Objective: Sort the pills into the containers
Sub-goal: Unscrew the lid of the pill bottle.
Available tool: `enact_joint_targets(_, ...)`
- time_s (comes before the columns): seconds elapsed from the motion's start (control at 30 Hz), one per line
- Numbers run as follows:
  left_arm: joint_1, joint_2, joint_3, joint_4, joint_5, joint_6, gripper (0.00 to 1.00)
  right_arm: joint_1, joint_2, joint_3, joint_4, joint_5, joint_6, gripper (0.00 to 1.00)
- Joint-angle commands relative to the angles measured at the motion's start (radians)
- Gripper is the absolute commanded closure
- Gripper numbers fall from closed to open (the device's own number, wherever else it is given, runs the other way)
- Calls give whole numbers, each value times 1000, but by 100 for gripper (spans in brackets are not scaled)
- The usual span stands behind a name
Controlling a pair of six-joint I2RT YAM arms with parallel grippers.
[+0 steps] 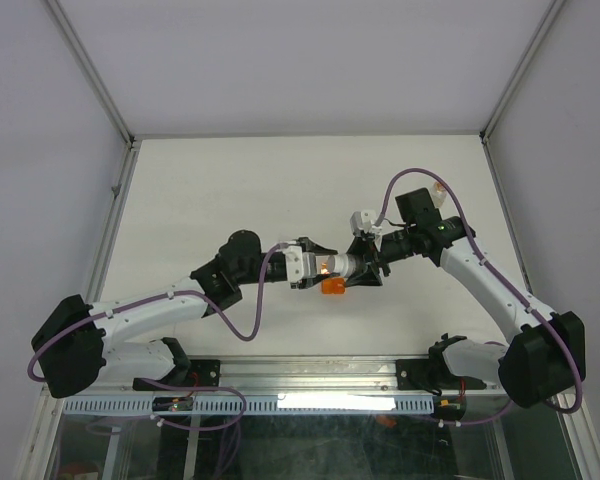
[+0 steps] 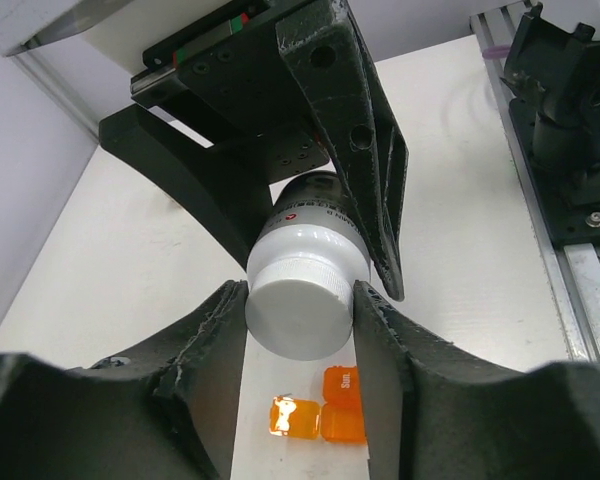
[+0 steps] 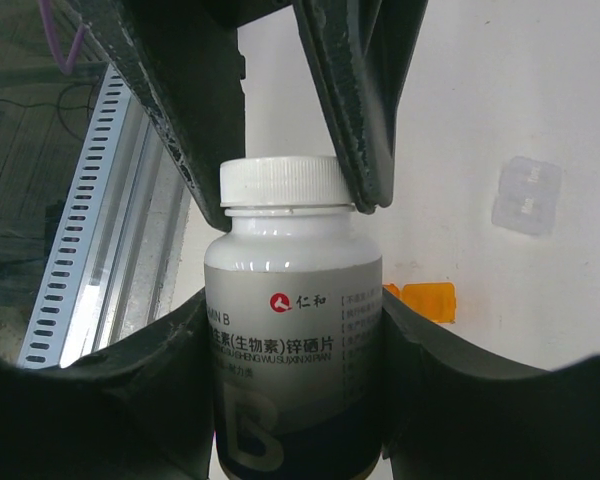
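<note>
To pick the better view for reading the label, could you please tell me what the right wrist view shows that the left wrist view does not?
Only the right wrist shows the white bottle's label readably and a clear box lying on the table. Only the left wrist shows the cap's round top and three orange cells side by side. Both show the bottle, body in the right gripper, cap between the left gripper's fingers, plus some orange.

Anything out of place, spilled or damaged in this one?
Nothing stands out. The white bottle is held level, right gripper on its body, left gripper on its cap; the orange containers sit on the table below, nothing spilled.
</note>
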Motion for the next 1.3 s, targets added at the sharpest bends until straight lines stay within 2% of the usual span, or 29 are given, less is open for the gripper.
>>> enact_joint_targets(0.0, 7, 0, 61, -9, 31, 9, 63, 2, -9, 47, 3, -46, -16, 100)
enact_joint_targets(0.1, 8, -4, 80, -34, 36, -36, 77, 1, -10, 47, 3, -45, -16, 100)
enact_joint_targets(0.23, 8, -5, 110, -34, -12, -235, 100, 1, -11, 49, 3, -37, -14, 100)
enact_joint_targets(0.37, 6, -22, 123, 6, -159, -611, 100, 1, -8, 48, 9, -28, -8, 100)
enact_joint_targets(0.43, 1, -37, 119, 5, -225, -754, 100, 1, -6, 50, 9, -27, -6, 100)
enact_joint_targets(0.53, -12, -66, 110, -5, -335, -871, 100, 1, -6, 50, 10, -28, -4, 100)
enact_joint_targets(0.63, -20, -86, 100, -4, -364, -910, 86, 0, -6, 50, 12, -26, -2, 100)
enact_joint_targets(0.83, -20, -82, 100, 0, -336, -908, 34, -2, -4, 50, 13, -26, 2, 100)
enact_joint_targets(0.97, -20, -112, 74, 11, -352, -895, 7, -3, -1, 50, 12, -27, 0, 100)
enact_joint_targets(1.03, -20, -135, 58, 12, -366, -881, 1, -3, 0, 50, 11, -27, 1, 100)
enact_joint_targets(1.17, -19, -219, -9, 9, -426, -768, 1, -3, 0, 50, 10, -27, -1, 100)
enact_joint_targets(1.27, -19, -274, -79, 62, -325, -571, 1, -3, 2, 49, 7, -32, -5, 100)
